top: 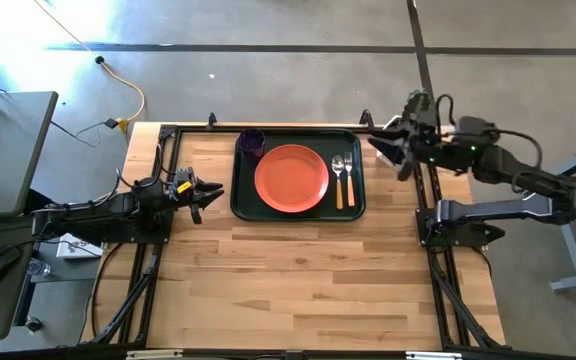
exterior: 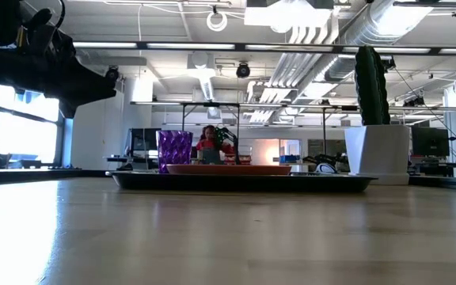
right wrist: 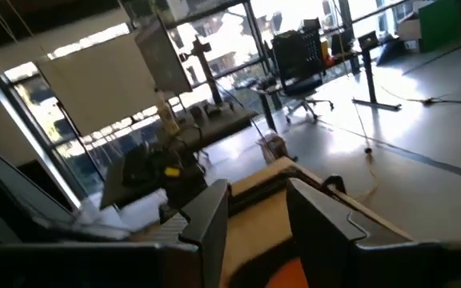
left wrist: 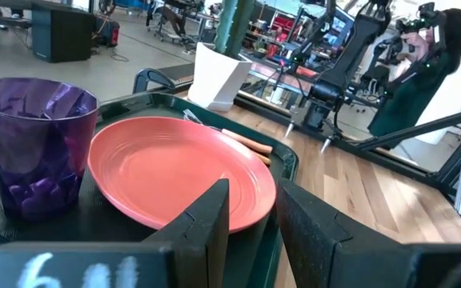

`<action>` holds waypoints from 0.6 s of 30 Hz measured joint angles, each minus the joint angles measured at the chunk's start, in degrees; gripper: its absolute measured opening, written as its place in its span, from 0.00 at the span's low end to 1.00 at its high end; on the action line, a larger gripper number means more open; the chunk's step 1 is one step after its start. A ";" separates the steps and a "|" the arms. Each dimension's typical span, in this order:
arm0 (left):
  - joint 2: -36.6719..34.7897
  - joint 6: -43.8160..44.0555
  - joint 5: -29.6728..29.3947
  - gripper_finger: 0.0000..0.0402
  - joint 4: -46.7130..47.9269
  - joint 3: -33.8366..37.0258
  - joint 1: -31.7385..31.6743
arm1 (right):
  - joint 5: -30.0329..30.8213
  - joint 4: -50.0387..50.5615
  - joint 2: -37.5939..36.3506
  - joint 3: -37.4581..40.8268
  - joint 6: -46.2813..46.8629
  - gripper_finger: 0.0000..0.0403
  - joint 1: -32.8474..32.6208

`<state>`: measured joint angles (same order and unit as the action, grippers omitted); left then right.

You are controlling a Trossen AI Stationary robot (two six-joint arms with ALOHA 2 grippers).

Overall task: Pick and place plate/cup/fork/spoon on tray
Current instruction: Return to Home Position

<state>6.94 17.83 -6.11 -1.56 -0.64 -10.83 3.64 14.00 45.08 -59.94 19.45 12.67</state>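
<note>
From above, you see the tray (top: 240, 188) in the table's upper half. It holds the plate (top: 291, 179) at its centre and the cup (top: 252, 143) in its upper left corner. The fork (top: 338, 178) and spoon (top: 349, 180) lie side by side to the right of the plate.

Your left gripper (top: 200, 197) hovers just left of the tray, fingers apart and holding nothing. Your right gripper (top: 393, 152) hangs off the tray's upper right corner, likewise apart (and empty).

At table height, the cup (exterior: 174, 150) and plate (exterior: 228, 169) sit on the tray (exterior: 244, 182).

Your left wrist view looks between its parted fingers (left wrist: 206, 232) at the near plate rim (left wrist: 174, 172), with the cup (left wrist: 34, 144) beside it.

Your right wrist view shows a clear gap between its fingers (right wrist: 214, 216).
</note>
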 joint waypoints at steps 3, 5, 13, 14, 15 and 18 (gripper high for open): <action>0.00 0.02 0.00 0.23 0.04 0.00 0.00 | 3.40 3.68 -2.73 1.61 -2.22 0.30 -1.79; 0.00 0.01 -0.02 0.23 0.04 0.00 0.00 | 4.98 2.98 -4.82 4.82 -3.49 0.30 -3.22; 0.00 0.01 -0.09 0.23 0.04 -0.02 0.00 | 5.95 -5.39 -15.62 23.65 -2.54 0.30 -7.61; 0.00 0.02 -0.09 0.23 0.04 -0.02 0.00 | 5.89 -6.85 -17.05 25.95 -2.57 0.30 -8.21; 0.00 0.00 -0.09 0.23 0.04 -0.02 0.00 | 5.85 -8.23 -18.35 28.06 -2.82 0.30 -8.77; 0.00 0.01 -0.09 0.23 0.04 -0.02 0.00 | 5.83 -10.15 -22.25 33.51 -2.80 0.30 -10.15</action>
<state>6.94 17.85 -6.20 -1.52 -0.67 -10.83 9.47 3.85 22.83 -26.43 16.65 2.52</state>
